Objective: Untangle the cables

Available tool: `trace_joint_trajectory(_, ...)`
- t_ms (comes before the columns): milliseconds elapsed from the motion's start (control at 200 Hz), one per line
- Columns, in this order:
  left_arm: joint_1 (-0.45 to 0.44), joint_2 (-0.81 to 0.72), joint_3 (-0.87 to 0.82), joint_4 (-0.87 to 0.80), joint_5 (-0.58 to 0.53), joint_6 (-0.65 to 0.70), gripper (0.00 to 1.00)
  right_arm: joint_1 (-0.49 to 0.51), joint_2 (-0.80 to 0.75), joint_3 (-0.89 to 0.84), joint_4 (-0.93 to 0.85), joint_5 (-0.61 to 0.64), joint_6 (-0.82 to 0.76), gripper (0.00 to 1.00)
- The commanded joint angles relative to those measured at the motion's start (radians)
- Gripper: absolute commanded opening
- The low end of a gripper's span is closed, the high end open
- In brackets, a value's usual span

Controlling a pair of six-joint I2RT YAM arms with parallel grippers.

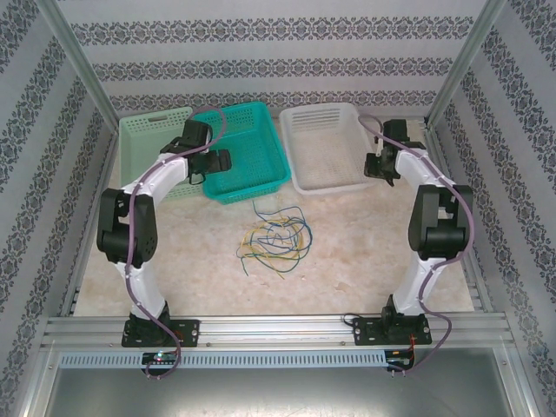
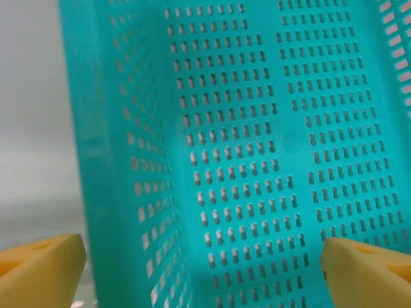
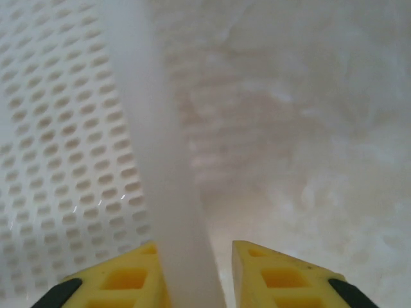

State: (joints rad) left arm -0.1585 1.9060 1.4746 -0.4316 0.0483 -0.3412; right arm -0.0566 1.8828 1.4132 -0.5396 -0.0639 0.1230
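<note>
The cables (image 1: pixel 274 233) lie as one loose tangle of yellow, blue and dark green strands on the table's middle, with neither gripper near them. My left gripper (image 1: pixel 221 163) hangs over the teal basket (image 1: pixel 252 193), far left of the tangle. In the left wrist view it (image 2: pixel 205 256) is wide open with nothing between the yellow fingertips (image 2: pixel 42 266), and they straddle the basket's left wall (image 2: pixel 106 192). My right gripper (image 1: pixel 380 169) is at the right side of the white basket (image 1: pixel 326 187). Its jaws (image 3: pixel 192 247) have narrowed onto the white rim (image 3: pixel 154 160), which runs between them.
A pale green basket (image 1: pixel 143 130) stands at the back left, beside the teal one. All three baskets line the far side of the table. Metal frame posts and patterned walls close in the sides. The tabletop (image 1: pixel 365 252) around the tangle is bare.
</note>
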Motion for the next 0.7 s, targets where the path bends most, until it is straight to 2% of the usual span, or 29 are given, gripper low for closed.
trace_joint_trajectory(0, -0.01, 0.045, 0.034, -0.092, -0.036, 0.025, 0.92, -0.043, -0.084, -0.092, -0.011, 0.06, 0.009, 0.17)
trace_joint_trajectory(115, -0.016, 0.061, 0.029, -0.086, -0.026, 0.032, 0.86, -0.065, -0.151, -0.17, -0.02, 0.088, 0.008, 0.13)
trace_joint_trajectory(325, -0.057, 0.057, 0.012, -0.05, -0.015, 0.088, 0.74, -0.073, -0.257, -0.258, -0.024, 0.09, -0.033, 0.19)
trace_joint_trajectory(440, -0.1, 0.042, -0.012, -0.019, -0.028, 0.127, 0.63, -0.073, -0.312, -0.293, -0.014, 0.091, -0.041, 0.43)
trace_joint_trajectory(495, -0.116, 0.037, -0.028, 0.0, -0.03, 0.134, 0.55, -0.073, -0.342, -0.303, -0.013, 0.09, -0.037, 0.65)
trace_joint_trajectory(530, -0.125, 0.035, -0.039, 0.01, -0.024, 0.139, 0.5, -0.072, -0.363, -0.307, -0.017, 0.09, -0.031, 0.69)
trace_joint_trajectory(605, -0.143, 0.033, -0.055, 0.011, -0.03, 0.156, 0.5, -0.071, -0.412, -0.313, -0.024, 0.077, -0.015, 0.74)
trace_joint_trajectory(699, -0.164, 0.019, -0.08, 0.003, -0.069, 0.186, 0.5, -0.054, -0.497, -0.321, -0.04, 0.034, 0.015, 0.75)
